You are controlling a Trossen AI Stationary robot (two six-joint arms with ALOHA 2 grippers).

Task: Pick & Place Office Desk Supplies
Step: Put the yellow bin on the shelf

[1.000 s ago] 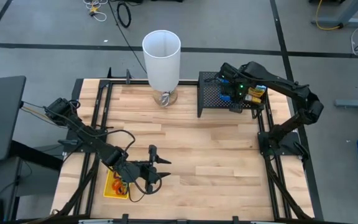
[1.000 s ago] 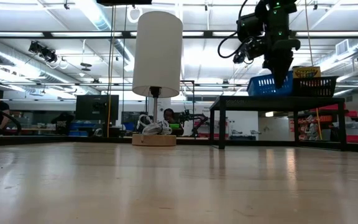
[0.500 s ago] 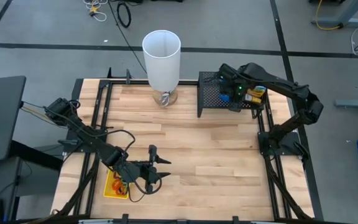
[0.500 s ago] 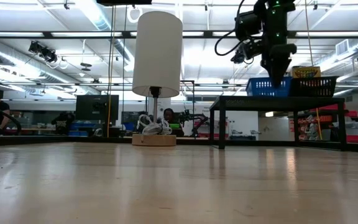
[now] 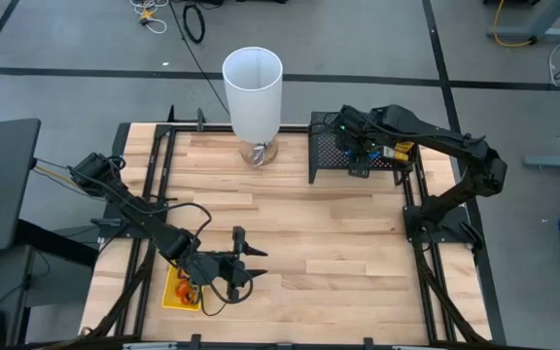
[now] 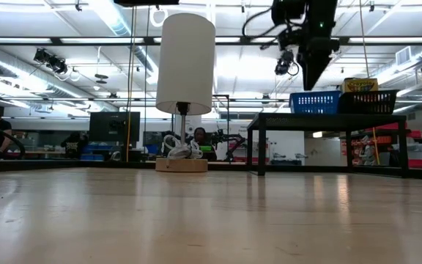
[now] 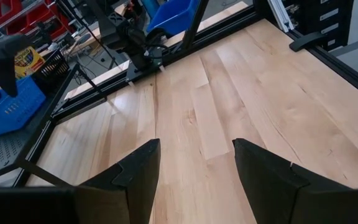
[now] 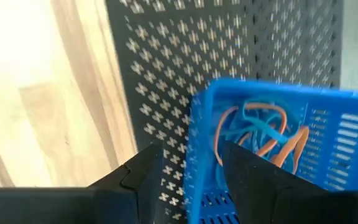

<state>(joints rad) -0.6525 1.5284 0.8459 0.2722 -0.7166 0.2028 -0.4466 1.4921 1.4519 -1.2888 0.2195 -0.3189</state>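
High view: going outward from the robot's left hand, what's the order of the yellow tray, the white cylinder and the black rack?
From the left hand:
1. Yellow tray, just beside it at the table's near edge.
2. White cylinder, at the far edge.
3. Black mesh rack, far right corner.

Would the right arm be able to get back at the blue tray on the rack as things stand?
Probably yes: the right gripper hangs open just above the blue tray on the rack, with nothing between them.

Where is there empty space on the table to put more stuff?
The wood between the white cylinder, the black rack and the left gripper is bare. It's crowded on the rack, around the blue tray, and at the yellow tray.
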